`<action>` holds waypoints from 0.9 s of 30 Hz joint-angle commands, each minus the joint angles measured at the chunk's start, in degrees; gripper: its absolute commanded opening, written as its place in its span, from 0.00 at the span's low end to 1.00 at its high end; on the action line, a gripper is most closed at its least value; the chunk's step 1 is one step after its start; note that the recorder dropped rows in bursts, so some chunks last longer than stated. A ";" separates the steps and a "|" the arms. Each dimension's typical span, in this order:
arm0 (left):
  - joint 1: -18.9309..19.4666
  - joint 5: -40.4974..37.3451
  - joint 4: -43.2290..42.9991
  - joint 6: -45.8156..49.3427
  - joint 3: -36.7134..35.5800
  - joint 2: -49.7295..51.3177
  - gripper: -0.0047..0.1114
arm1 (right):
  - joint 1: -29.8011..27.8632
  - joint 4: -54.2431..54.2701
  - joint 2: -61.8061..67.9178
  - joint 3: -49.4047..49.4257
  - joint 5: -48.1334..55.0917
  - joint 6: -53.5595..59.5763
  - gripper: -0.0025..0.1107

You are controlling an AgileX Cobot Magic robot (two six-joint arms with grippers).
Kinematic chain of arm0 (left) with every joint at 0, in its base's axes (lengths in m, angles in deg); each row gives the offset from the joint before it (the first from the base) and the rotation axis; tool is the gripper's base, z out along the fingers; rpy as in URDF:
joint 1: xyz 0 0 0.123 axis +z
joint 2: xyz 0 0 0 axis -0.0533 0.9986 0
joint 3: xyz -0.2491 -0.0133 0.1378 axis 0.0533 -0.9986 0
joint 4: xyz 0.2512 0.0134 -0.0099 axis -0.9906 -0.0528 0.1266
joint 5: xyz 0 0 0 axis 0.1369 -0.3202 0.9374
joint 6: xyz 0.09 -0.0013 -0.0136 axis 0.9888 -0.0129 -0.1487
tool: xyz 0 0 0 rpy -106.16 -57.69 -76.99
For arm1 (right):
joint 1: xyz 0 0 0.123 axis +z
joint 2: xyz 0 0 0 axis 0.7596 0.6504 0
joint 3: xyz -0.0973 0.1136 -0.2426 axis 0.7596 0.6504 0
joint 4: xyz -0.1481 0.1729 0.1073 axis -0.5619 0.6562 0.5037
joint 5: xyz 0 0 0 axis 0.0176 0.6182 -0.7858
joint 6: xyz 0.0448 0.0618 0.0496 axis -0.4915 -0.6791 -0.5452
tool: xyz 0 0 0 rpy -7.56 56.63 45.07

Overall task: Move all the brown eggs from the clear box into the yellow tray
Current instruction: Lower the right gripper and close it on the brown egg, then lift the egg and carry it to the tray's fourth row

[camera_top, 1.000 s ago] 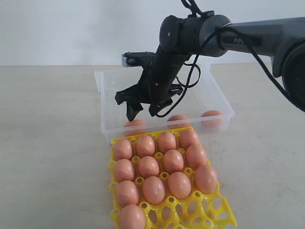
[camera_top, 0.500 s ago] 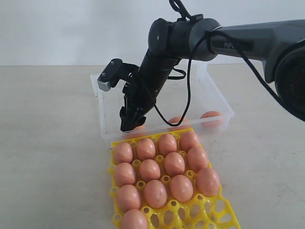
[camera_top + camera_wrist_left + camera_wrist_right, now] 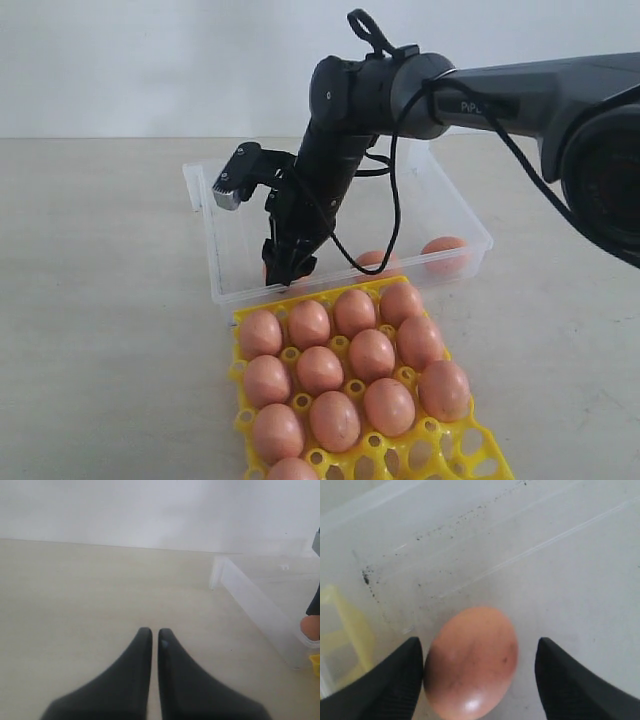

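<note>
Straddling one of the brown eggs (image 3: 470,662), the right gripper (image 3: 285,268) reaches into the front left corner of the clear box (image 3: 215,230), jaws wide apart and gripping nothing. One finger (image 3: 395,680) sits just beside the shell. This egg lies on its side, long axis roughly crosswise to the finger gap. The yellow tray (image 3: 440,445), mostly filled, adjoins the box. The left gripper (image 3: 155,635) has its jaws nearly together and empty above the table (image 3: 75,590).

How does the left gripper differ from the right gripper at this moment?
The left gripper is shut, while the right gripper is open. The left gripper has nothing between its fingers; the right gripper has a brown egg there. The left gripper is over the table; the right gripper is inside the clear box. Both have dark, tapered fingers.
</note>
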State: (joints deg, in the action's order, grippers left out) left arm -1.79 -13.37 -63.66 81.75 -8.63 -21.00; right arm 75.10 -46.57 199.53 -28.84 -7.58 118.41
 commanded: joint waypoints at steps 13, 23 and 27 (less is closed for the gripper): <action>-0.20 0.64 -0.21 0.10 -0.23 -0.13 0.08 | 0.10 -2.38 3.05 -0.16 -0.99 -5.67 0.02; -0.20 0.64 -0.21 0.10 -0.23 -0.13 0.08 | -0.01 0.35 -0.32 0.05 -8.17 -23.07 0.02; -0.20 0.64 -0.21 0.10 -0.23 -0.13 0.08 | 0.58 9.36 -6.98 6.72 -21.70 -24.92 0.02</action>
State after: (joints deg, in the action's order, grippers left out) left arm -1.79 -13.37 -63.66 81.75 -8.63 -21.00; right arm 75.20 -43.29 198.09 -26.30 -19.50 95.39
